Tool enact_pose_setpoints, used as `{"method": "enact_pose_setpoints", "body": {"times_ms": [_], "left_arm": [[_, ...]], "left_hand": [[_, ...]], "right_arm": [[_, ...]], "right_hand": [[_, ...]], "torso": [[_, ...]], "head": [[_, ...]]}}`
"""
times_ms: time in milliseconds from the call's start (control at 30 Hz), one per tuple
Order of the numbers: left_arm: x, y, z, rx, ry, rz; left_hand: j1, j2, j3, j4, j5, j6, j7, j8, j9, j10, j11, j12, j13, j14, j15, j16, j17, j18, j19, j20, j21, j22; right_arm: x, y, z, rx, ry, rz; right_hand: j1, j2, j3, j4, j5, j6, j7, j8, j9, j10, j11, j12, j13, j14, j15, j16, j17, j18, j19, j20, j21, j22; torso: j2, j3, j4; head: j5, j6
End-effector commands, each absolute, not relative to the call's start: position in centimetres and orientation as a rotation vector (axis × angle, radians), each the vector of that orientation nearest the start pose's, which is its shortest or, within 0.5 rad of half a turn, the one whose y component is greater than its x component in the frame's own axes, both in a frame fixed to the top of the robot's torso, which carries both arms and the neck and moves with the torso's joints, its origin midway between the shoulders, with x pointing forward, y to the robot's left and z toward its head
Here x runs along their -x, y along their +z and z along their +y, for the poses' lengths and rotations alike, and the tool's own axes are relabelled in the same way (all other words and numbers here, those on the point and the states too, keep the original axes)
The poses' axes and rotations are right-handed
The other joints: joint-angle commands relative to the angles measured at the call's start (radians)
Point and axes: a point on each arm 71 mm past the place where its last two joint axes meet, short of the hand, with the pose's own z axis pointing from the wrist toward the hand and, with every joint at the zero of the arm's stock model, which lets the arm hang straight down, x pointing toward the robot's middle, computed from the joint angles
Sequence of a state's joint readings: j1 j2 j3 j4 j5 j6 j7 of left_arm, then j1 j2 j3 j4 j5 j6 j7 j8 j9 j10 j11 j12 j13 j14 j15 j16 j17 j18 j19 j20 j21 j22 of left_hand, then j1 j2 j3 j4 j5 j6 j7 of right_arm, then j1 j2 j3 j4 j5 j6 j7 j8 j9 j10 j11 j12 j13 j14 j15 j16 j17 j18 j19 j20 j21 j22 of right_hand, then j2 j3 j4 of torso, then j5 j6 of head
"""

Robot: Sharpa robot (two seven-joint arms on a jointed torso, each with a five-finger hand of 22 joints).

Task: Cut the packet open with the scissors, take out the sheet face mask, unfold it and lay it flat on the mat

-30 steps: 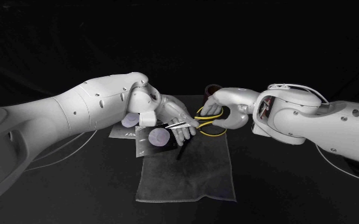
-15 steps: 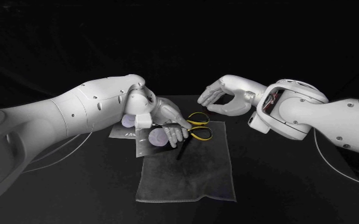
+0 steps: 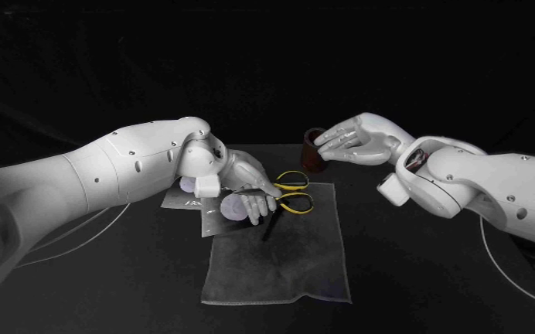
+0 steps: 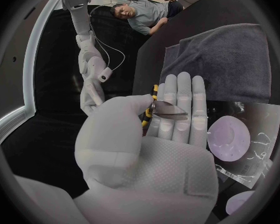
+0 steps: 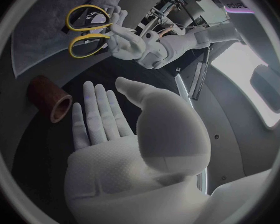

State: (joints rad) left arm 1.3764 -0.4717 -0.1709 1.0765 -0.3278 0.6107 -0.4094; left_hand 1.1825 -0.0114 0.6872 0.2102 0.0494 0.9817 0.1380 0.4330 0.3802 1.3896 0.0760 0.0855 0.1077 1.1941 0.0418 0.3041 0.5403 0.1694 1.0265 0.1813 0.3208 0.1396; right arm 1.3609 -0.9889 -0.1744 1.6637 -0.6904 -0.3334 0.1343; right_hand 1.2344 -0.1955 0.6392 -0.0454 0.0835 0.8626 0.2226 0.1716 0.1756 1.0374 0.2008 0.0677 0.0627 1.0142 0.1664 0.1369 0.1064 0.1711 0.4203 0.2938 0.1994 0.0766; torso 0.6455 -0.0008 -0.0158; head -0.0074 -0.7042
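Pinching the scissors (image 3: pixel 283 189) by the blades, the left robot hand (image 3: pixel 250 182) is preparing the packet (image 3: pixel 227 212) cut; the empty, spread right robot hand (image 3: pixel 355 139) probably must grip the handles

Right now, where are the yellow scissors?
In the head view, the scissors sit mid-table at the mat's far edge, blades pinched by the left hand.

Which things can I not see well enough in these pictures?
Scissors blades: head view, under the left robot hand.
Packet far edge, cut or not: head view, the same hand covers it; left wrist view, the circle's rim cuts it off.
Packet print: both views, too small to read.
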Motion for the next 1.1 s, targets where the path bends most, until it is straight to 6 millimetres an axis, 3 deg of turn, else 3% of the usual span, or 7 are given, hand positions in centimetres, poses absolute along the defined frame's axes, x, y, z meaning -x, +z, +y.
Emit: {"method": "enact_pose_setpoints", "body": {"times_ms": [33, 267, 467, 533, 633, 733, 1100], "left_arm": [[-52.7, -19.5, 11.9, 0.279, -1.225, 2.641], [-52.3, -19.2, 12.5, 0.259, -1.338, 2.535], [-52.1, -19.2, 12.9, 0.263, -1.373, 2.496], [-52.1, -19.2, 12.9, 0.259, -1.375, 2.494], [-52.0, -19.3, 12.8, 0.252, -1.371, 2.495], [-52.0, -19.4, 12.7, 0.244, -1.363, 2.498], [-52.0, -19.8, 12.5, 0.24, -1.348, 2.502]], "left_hand": [[-0.018, 0.0, 0.05, -0.045, -0.001, -0.012, 0.001, -0.01, 0.003, -0.014, 0.002, -0.006, 0.0, -0.015, 0.001, -0.008, 0.002, 0.01, -0.01, 0.007, -0.007, -0.004], [-0.021, 0.0, 0.047, -0.042, -0.001, -0.012, 0.002, -0.011, 0.004, -0.016, 0.003, -0.006, 0.0, -0.016, 0.001, -0.009, 0.002, 0.01, -0.011, 0.009, -0.008, -0.005], [-0.021, 0.0, 0.046, -0.042, -0.001, -0.012, 0.002, -0.011, 0.005, -0.016, 0.003, -0.006, 0.0, -0.016, 0.001, -0.009, 0.002, 0.01, -0.011, 0.009, -0.008, -0.005], [-0.021, 0.0, 0.046, -0.042, -0.001, -0.012, 0.002, -0.011, 0.005, -0.016, 0.003, -0.006, 0.0, -0.016, 0.001, -0.009, 0.002, 0.01, -0.011, 0.009, -0.008, -0.005], [-0.021, 0.0, 0.046, -0.042, -0.001, -0.012, 0.002, -0.011, 0.005, -0.016, 0.003, -0.006, 0.0, -0.017, 0.001, -0.009, 0.002, 0.01, -0.011, 0.009, -0.009, -0.005], [-0.021, 0.0, 0.046, -0.042, -0.001, -0.012, 0.002, -0.011, 0.005, -0.016, 0.003, -0.006, 0.0, -0.017, 0.001, -0.009, 0.002, 0.01, -0.011, 0.01, -0.009, -0.005], [-0.021, 0.0, 0.045, -0.042, -0.001, -0.012, 0.002, -0.011, 0.005, -0.016, 0.003, -0.006, 0.0, -0.017, 0.001, -0.009, 0.003, 0.01, -0.011, 0.01, -0.009, -0.005]], "right_arm": [[-46.5, -17.0, -24.9, -0.729, 1.08, 1.686], [-44.8, -21.2, -25.6, -0.936, 1.058, 1.751], [-43.5, -23.2, -25.1, -1.013, 1.075, 1.79], [-43.2, -23.6, -24.8, -1.029, 1.093, 1.795], [-43.0, -23.8, -24.4, -1.045, 1.128, 1.795], [-42.8, -23.8, -23.9, -1.061, 1.175, 1.791], [-42.1, -23.7, -22.1, -1.068, 1.349, 1.831]], "right_hand": [[-0.019, -0.001, -0.05, 0.021, -0.01, -0.018, 0.048, -0.008, -0.005, -0.025, 0.009, -0.005, 0.0, -0.023, 0.011, -0.011, -0.006, 0.002, 0.005, 0.0, -0.001, -0.005], [-0.047, 0.009, -0.288, 0.123, -0.03, -0.091, 0.07, 0.017, -0.013, -0.105, 0.031, -0.003, 0.001, -0.095, 0.035, -0.041, -0.023, -0.02, 0.013, -0.001, -0.013, -0.016], [0.031, 0.072, -0.55, 0.236, -0.034, -0.147, 0.075, 0.074, -0.015, -0.13, 0.034, 0.0, 0.001, -0.113, 0.041, -0.046, -0.028, -0.025, 0.009, -0.002, -0.022, -0.02], [0.048, 0.08, -0.612, 0.272, -0.035, -0.157, 0.072, 0.087, -0.014, -0.132, 0.037, 0.0, 0.001, -0.114, 0.041, -0.045, -0.028, -0.026, 0.009, -0.002, -0.024, -0.02], [0.078, 0.097, -0.672, 0.318, -0.038, -0.169, 0.07, 0.104, -0.012, -0.132, 0.039, 0.0, 0.002, -0.115, 0.04, -0.044, -0.027, -0.027, 0.004, -0.001, -0.029, -0.021], [0.09, 0.111, -0.693, 0.334, -0.036, -0.171, 0.072, 0.113, -0.01, -0.128, 0.037, 0.001, 0.002, -0.114, 0.041, -0.042, -0.026, -0.027, -0.006, -0.002, -0.035, -0.023], [0.153, 0.175, -0.738, 0.327, -0.036, -0.163, 0.066, 0.156, 0.001, -0.089, 0.028, 0.013, 0.004, -0.079, 0.029, -0.016, -0.016, -0.016, 0.039, -0.002, -0.02, -0.015]], "torso": [[0.0, 0.0016, 0.0015], [0.0, 0.0023, -0.0001], [-0.001, 0.0026, -0.0015], [-0.001, 0.0022, -0.0003], [0.0, 0.0024, 0.0003], [0.0, 0.002, -0.0007], [0.0, 0.0017, -0.001]], "head": [[-0.002, 0.001], [-0.006, 0.001], [-0.009, 0.002], [-0.009, 0.003], [-0.01, 0.003], [-0.01, 0.002], [-0.013, -0.002]]}}
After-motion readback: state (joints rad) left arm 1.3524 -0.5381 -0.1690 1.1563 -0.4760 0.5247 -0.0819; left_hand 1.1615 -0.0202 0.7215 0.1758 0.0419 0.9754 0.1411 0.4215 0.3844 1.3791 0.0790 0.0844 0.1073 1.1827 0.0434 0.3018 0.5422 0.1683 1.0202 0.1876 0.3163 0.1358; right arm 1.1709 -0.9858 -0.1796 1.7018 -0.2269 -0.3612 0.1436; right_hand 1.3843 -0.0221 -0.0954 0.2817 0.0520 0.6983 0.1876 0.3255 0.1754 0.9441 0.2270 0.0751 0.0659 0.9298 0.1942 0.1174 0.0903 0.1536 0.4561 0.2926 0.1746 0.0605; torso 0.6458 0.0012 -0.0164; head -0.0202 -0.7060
